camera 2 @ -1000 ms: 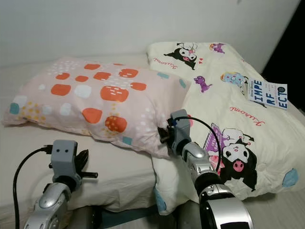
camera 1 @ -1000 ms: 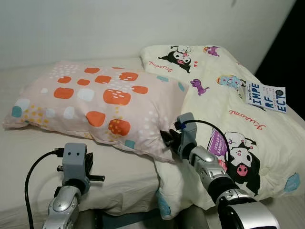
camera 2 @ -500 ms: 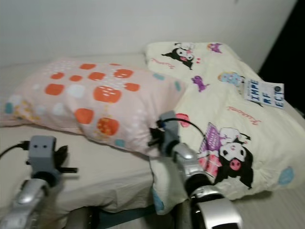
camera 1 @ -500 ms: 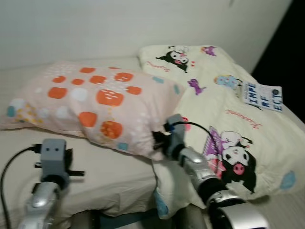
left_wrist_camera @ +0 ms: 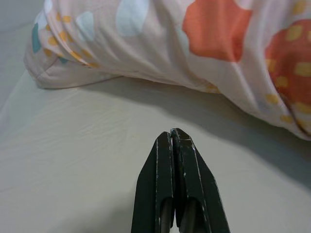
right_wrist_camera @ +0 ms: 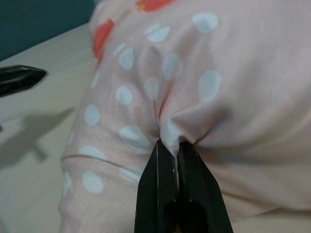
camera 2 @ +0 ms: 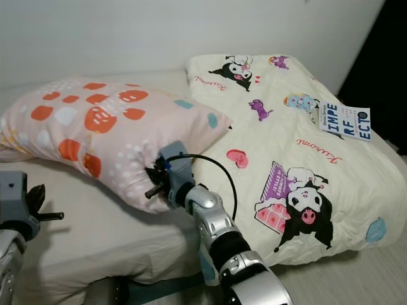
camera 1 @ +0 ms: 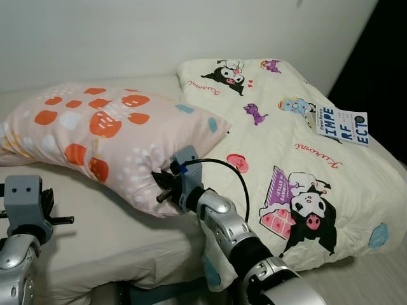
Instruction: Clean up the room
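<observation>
A pink pillow (camera 1: 108, 130) with orange and white patches lies on the bed, its right end resting against a cream cartoon-print quilt (camera 1: 299, 152). My right gripper (camera 1: 163, 188) is at the pillow's near corner, shut on a pinched fold of the pillow fabric (right_wrist_camera: 177, 128). My left gripper (left_wrist_camera: 171, 133) is shut with nothing in it. It hovers low over the bare sheet (left_wrist_camera: 87, 145), just in front of the pillow's left end. The left arm (camera 1: 23, 210) is at the bed's near left edge.
A white booklet (camera 1: 342, 125) printed "IMPERFECT" lies on the quilt's far right side. The bed's front edge runs just below both arms. A pale wall (camera 1: 127, 38) stands behind the bed, and a dark gap lies at the far right.
My right gripper has pulled the pillow's corner to the left, so that corner has slid off the quilt's edge. The camera has also swung, shifting the whole scene.
</observation>
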### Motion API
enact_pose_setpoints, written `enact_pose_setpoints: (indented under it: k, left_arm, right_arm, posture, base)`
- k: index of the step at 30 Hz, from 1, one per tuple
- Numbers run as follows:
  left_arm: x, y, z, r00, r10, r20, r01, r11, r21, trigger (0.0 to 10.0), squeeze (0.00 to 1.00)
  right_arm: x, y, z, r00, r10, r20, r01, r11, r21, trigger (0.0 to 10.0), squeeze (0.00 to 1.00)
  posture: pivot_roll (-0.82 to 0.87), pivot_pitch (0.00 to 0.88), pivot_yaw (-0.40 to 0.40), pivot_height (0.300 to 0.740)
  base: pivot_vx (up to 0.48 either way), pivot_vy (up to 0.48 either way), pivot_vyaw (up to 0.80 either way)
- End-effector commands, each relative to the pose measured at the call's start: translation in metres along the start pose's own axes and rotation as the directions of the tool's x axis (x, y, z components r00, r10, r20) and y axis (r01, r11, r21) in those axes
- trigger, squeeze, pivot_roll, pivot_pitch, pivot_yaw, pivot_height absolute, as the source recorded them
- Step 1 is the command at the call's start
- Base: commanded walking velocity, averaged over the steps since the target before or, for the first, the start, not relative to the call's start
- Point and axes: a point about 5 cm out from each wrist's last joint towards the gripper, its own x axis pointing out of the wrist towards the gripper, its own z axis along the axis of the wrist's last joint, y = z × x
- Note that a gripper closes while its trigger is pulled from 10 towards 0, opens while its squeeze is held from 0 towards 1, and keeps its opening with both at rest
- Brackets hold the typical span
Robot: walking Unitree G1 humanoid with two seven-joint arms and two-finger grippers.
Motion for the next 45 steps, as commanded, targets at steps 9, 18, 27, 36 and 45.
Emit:
enact_pose_setpoints:
  k: [9,18,27,36,45]
  left_arm:
    - [0.000,0.005,-0.005,1.000,0.009,-0.019,-0.009,1.000,-0.009,10.0,0.00]
    - [0.000,-0.009,-0.011,0.999,-0.036,-0.033,0.035,0.999,-0.011,10.0,0.00]
    - [0.003,-0.005,-0.013,0.999,-0.022,-0.047,0.022,1.000,0.015,10.0,0.00]
    - [0.006,0.005,-0.015,0.997,0.030,-0.070,-0.027,0.998,0.057,10.0,0.00]
    - [0.007,0.002,-0.015,0.995,0.060,-0.075,-0.060,0.998,0.001,10.0,0.00]
  right_arm:
    - [0.024,0.099,0.008,0.958,0.276,0.081,-0.286,0.945,0.157,0.0,0.00]
    - [0.014,0.121,0.004,0.911,0.409,0.058,-0.413,0.899,0.145,10.0,1.00]
    - [-0.003,0.122,0.009,0.887,0.460,0.038,-0.461,0.877,0.132,10.0,0.00]
    - [-0.010,0.057,0.026,0.967,0.241,0.086,-0.249,0.964,0.098,10.0,0.00]
    - [-0.047,-0.058,0.031,0.965,-0.243,0.097,0.235,0.968,0.086,10.0,1.00]
  posture:
    - [0.05,0.261,-0.078,0.546]
    - [0.04,0.262,-0.072,0.546]
    - [0.04,0.261,-0.067,0.546]
    - [0.05,0.262,-0.066,0.546]
    - [0.05,0.267,-0.058,0.546]
  base:
    - [0.000,0.000,0.00]
    - [0.000,0.000,0.00]
    - [0.000,0.000,0.00]
    - [0.000,0.000,0.00]
    - [0.000,0.000,0.00]
